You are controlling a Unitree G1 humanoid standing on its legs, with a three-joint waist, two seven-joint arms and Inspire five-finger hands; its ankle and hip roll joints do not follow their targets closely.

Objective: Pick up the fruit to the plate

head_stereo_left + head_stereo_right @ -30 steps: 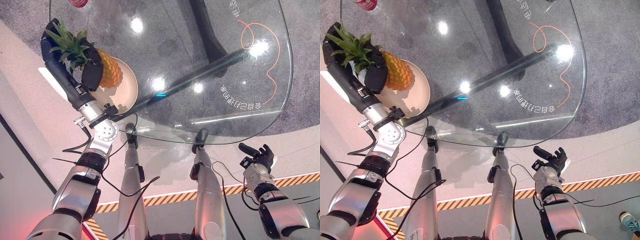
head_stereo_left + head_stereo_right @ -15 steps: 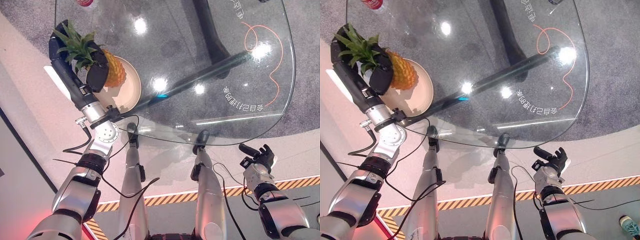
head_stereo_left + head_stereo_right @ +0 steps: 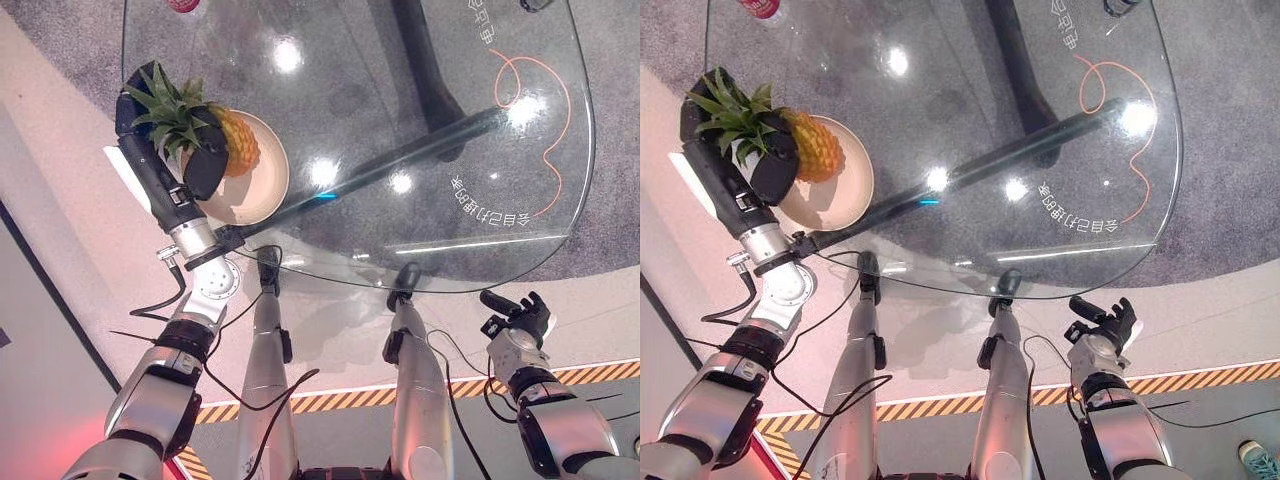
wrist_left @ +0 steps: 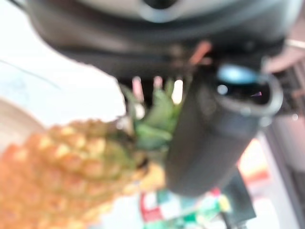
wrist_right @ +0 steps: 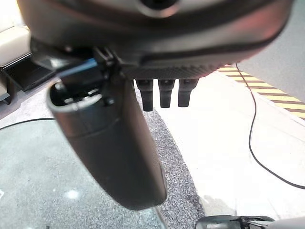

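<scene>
My left hand (image 3: 200, 165) is shut on a pineapple (image 3: 240, 143), gripping it at the base of its green crown (image 3: 175, 108). The yellow-orange fruit hangs over the beige plate (image 3: 262, 190) at the left edge of the glass table (image 3: 420, 150). In the left wrist view the pineapple (image 4: 62, 162) sits just past the thumb (image 4: 209, 138), its leaves (image 4: 157, 119) between thumb and fingers. My right hand (image 3: 520, 318) hangs below the table's near edge at the lower right, fingers straight (image 5: 164, 93) in its wrist view.
A red can (image 3: 760, 8) stands at the table's far left corner. An orange line is printed in a loop on the right part of the glass. Yellow-black tape (image 3: 330, 398) runs along the floor near my feet.
The whole picture has shifted right and down, so the camera moved. My left hand still holds the pineapple over the plate, the fruit at about the same height over the dish. The right hand is unchanged.
</scene>
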